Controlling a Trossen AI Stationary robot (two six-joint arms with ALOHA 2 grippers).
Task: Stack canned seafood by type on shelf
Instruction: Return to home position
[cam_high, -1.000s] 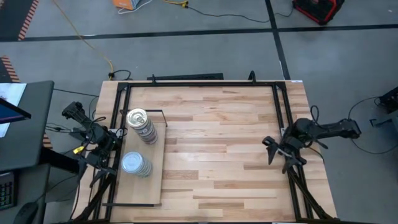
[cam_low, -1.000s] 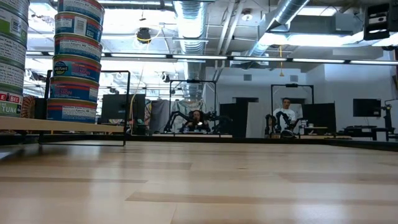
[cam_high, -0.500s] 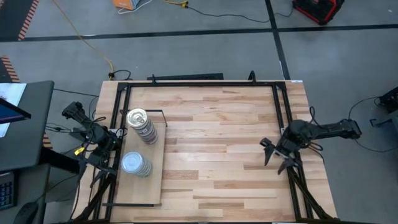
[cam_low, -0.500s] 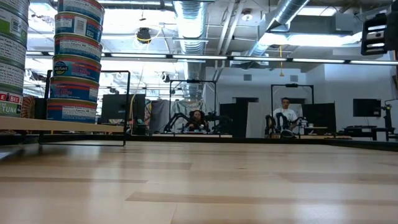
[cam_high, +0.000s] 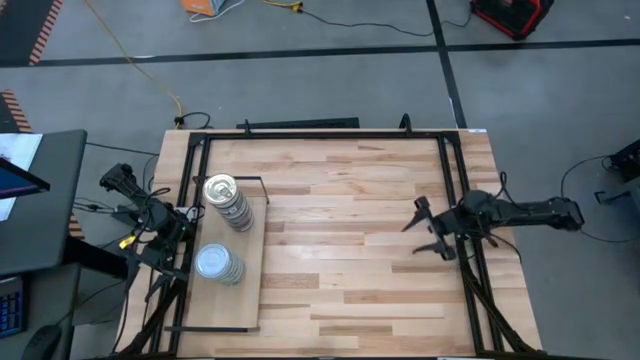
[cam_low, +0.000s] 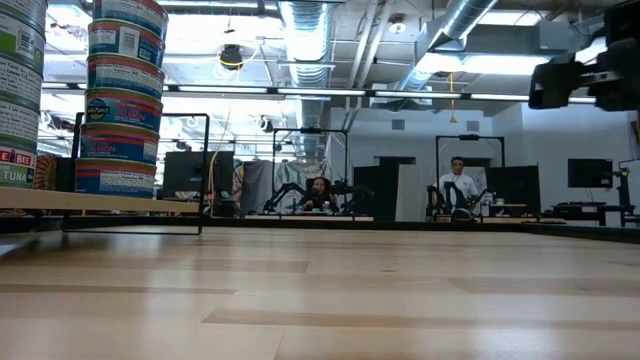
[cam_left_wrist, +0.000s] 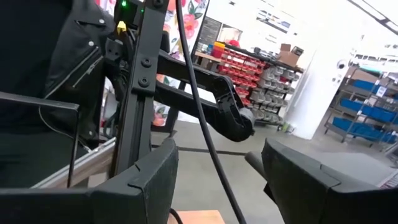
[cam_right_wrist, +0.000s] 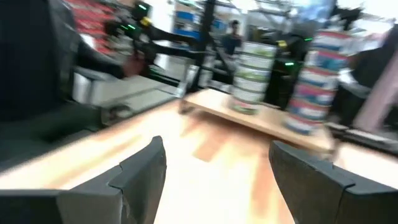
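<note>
Two stacks of flat round tins stand on the pale wood shelf (cam_high: 238, 300) at the table's left side: a gold-topped stack (cam_high: 223, 197) nearer the far edge and a silver-topped stack (cam_high: 216, 263) in front of it. The low view shows the stacks (cam_low: 120, 100) at its left, and the right wrist view has them (cam_right_wrist: 255, 74) ahead on the shelf (cam_right_wrist: 267, 121). My right gripper (cam_high: 425, 230) hovers open over the table's right part, pointing toward the stacks (cam_right_wrist: 217, 180). My left gripper (cam_left_wrist: 217, 186) is open and waits off the table's left edge (cam_high: 160, 235).
A black metal frame (cam_high: 320, 135) runs round the tabletop's far, left and right sides. Bare butcher-block wood (cam_high: 340, 240) lies between the shelf and my right gripper. People sit at benches (cam_low: 458, 190) in the room beyond the far edge.
My right gripper has moved from the table's right edge a short way toward the left and far side and turned from pointing at the near edge toward the shelf. In the low view it has come into sight at the upper right. The tins have kept still.
</note>
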